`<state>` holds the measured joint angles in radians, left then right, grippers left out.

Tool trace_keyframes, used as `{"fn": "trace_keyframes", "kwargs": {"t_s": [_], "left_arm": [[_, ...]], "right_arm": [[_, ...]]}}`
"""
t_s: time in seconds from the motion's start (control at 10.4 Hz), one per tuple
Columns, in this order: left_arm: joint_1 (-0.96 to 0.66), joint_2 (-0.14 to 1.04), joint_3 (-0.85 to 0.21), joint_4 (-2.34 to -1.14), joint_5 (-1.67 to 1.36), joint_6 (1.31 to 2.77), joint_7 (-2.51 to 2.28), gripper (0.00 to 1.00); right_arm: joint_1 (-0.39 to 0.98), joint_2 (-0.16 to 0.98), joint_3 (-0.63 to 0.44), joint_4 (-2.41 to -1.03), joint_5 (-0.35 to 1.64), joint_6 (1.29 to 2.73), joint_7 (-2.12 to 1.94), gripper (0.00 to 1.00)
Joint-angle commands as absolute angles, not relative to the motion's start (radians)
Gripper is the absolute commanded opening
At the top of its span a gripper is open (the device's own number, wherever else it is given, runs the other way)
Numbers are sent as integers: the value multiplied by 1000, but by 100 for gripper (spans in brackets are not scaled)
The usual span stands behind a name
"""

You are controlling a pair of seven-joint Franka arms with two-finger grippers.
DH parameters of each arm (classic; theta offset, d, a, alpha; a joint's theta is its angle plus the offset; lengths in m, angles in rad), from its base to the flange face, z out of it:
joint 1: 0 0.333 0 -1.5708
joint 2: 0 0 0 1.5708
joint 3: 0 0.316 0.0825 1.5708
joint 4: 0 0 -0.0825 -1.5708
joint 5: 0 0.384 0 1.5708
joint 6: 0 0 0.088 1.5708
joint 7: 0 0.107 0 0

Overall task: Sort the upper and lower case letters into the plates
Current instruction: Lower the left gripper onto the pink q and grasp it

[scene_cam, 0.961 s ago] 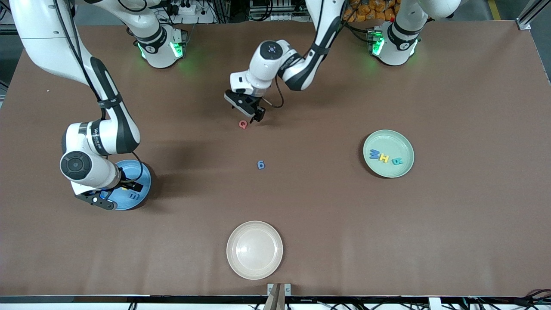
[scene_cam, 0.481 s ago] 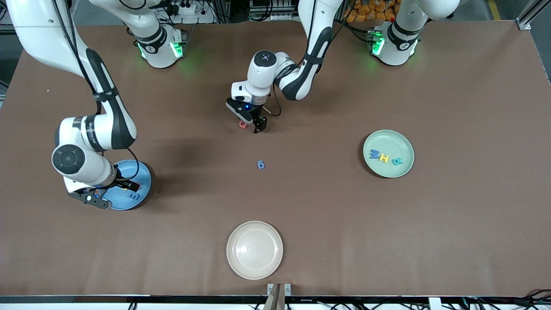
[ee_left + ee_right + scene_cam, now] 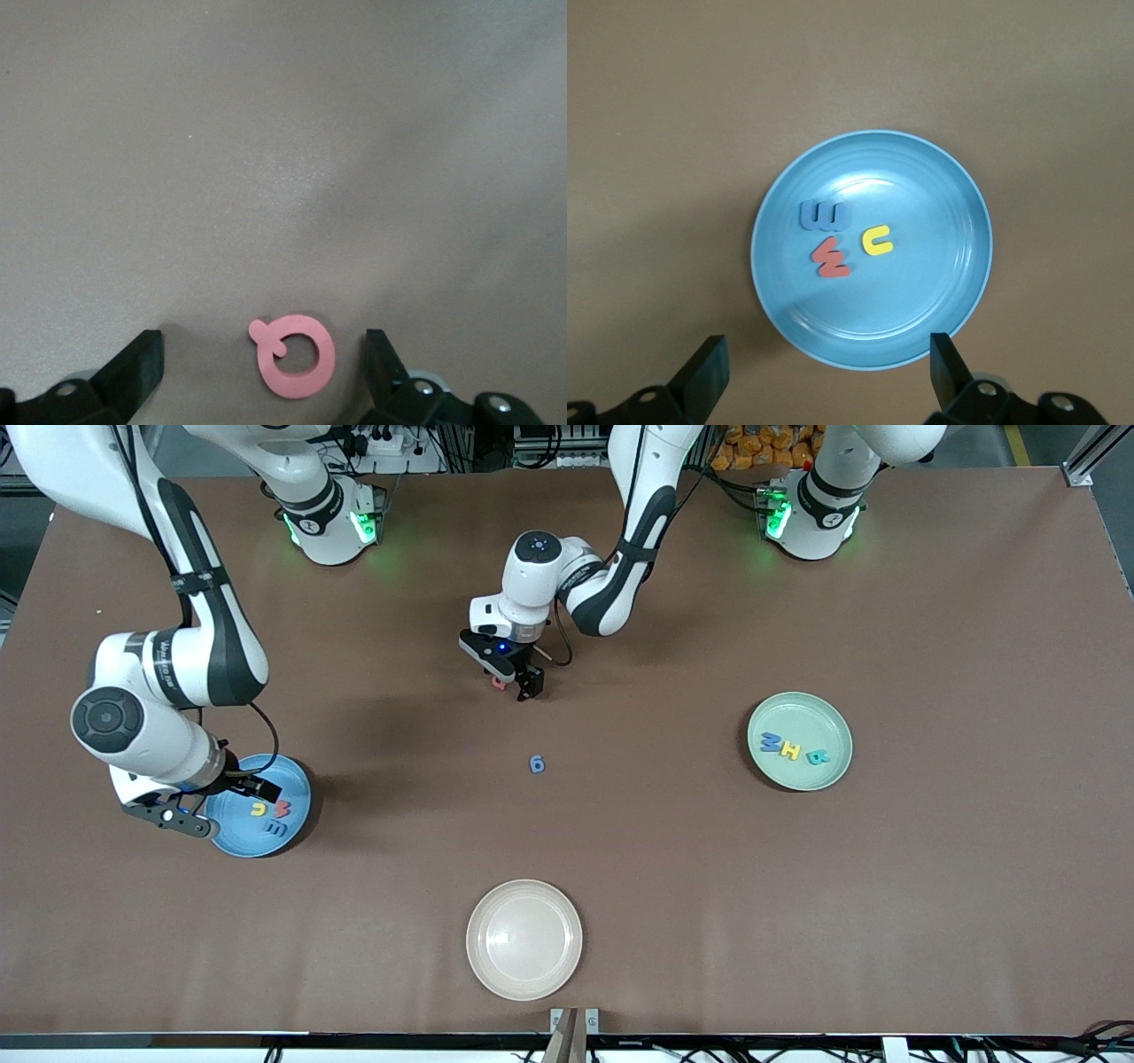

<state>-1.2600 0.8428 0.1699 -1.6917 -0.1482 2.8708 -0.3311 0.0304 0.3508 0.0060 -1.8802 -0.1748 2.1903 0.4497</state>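
My left gripper (image 3: 511, 682) is open, low over a pink-red letter Q (image 3: 295, 354) that lies on the table between its fingers, mostly hidden in the front view. A blue letter (image 3: 537, 763) lies on the table nearer the front camera. The mint green plate (image 3: 799, 717) holds a blue, a yellow and a teal letter. The sky blue plate (image 3: 292, 784) holds a blue (image 3: 823, 215), a red (image 3: 832, 258) and a yellow letter (image 3: 878, 240). My right gripper (image 3: 217, 808) is open and empty above that plate's edge.
A cream-white plate (image 3: 524, 939) sits near the table's front edge, with nothing in it. Both arm bases stand at the table's back edge.
My left gripper has come down around the pink-red Q. My right arm has pulled away from the sky blue plate toward its end of the table, uncovering the letters in it.
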Motion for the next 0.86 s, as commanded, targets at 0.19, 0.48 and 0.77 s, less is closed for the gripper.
{"fn": "trace_keyframes", "kwargs": {"t_s": [0.19, 0.48, 0.77], "left_arm": [[-1272, 876, 186, -1652, -107, 2804, -439, 70], [-1270, 873, 183, -1641, 0, 2790, -561, 60], [-1270, 870, 176, -1614, 26, 2720, -591, 60]], "right_arm": [[37, 288, 21, -1907, -153, 2177, 434, 100], [38, 293, 21, -1887, -150, 2184, 434, 100], [52, 302, 29, -1842, -149, 2187, 433, 100]]}}
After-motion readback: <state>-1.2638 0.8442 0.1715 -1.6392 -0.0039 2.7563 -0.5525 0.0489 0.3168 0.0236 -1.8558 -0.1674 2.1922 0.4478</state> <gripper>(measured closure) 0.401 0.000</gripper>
